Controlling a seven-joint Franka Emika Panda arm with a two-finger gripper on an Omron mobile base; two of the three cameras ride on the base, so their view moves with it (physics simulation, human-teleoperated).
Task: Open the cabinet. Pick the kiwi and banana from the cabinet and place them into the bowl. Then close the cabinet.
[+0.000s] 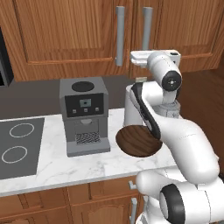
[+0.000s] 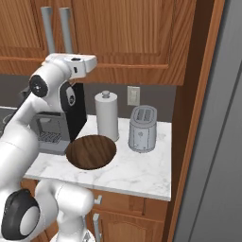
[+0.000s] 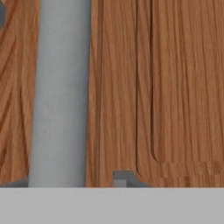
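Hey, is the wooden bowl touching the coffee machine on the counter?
Apart. The left base view shows bare marble between the bowl and the coffee machine.

Both doors of the cabinet (image 1: 78, 30) shut, the two grey bar handles (image 1: 120, 35) side by side at the centre seam with only a narrow slot between them; hand view pressed close to one handle (image 3: 59, 92) and the door panel. Counter (image 1: 52, 164) below crowded: coffee machine (image 1: 84, 116) at left, bowl (image 2: 90, 151) at the front edge, paper towel roll (image 2: 107, 122) and toaster (image 2: 142, 128) behind and to its right. Open marble right of the bowl and in front of the toaster; tall wooden side panel (image 2: 196, 118) closing off the right.
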